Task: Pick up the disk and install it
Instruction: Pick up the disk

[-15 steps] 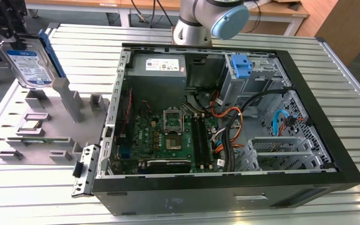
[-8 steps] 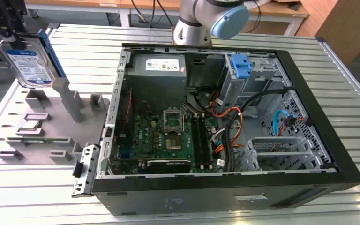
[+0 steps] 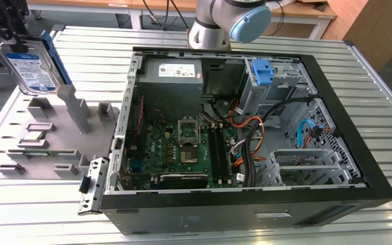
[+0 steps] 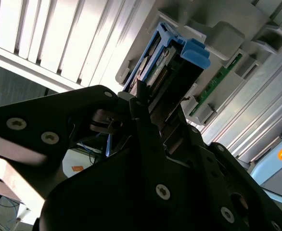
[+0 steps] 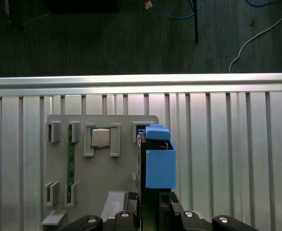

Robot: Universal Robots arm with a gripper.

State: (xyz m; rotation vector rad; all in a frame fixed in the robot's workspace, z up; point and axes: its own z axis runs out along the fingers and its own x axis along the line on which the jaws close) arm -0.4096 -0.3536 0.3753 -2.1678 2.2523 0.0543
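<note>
At the exterior view's left, the gripper (image 3: 12, 45) is clamped on the top edge of the disk (image 3: 31, 69), which stands upright over the grey fixture (image 3: 53, 138). Well apart to the right sits the open computer case (image 3: 216, 219).

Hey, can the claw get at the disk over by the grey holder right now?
Yes, it looks so: the claw appears closed on the disk, gripping it edge-on by the grey holder, with nothing between them.

Silver arm (image 3: 206, 31), pale blue joint cap (image 3: 252, 23), black pincer (image 4: 158, 103) with silver screws (image 4: 162, 191)
</note>
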